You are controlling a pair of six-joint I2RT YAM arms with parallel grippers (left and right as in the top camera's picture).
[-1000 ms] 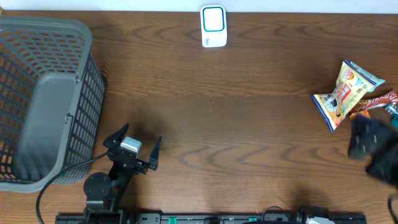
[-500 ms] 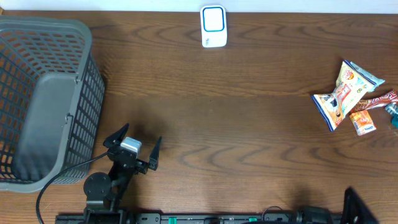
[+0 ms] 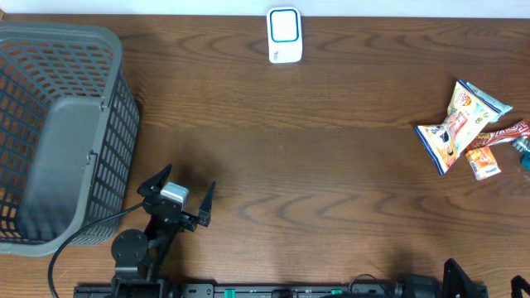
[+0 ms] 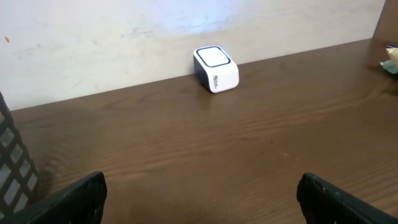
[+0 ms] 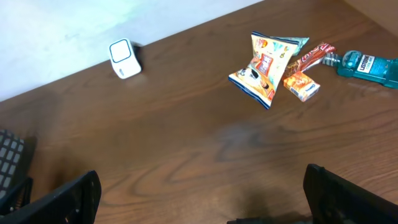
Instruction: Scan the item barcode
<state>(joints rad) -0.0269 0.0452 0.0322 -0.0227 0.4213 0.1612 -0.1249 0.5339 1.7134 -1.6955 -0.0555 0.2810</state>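
Snack bag (image 3: 458, 124) lay on the counter (image 3: 331, 165) well apart from the scanner (image 3: 284, 35); left tool (image 4: 200, 186) and right tool (image 5: 202, 180) gaped wide, empty.

The teal bottle (image 5: 367, 64) label reads Listerine (partly blurred); scanner (image 4: 216, 68) side lettering too small to read.
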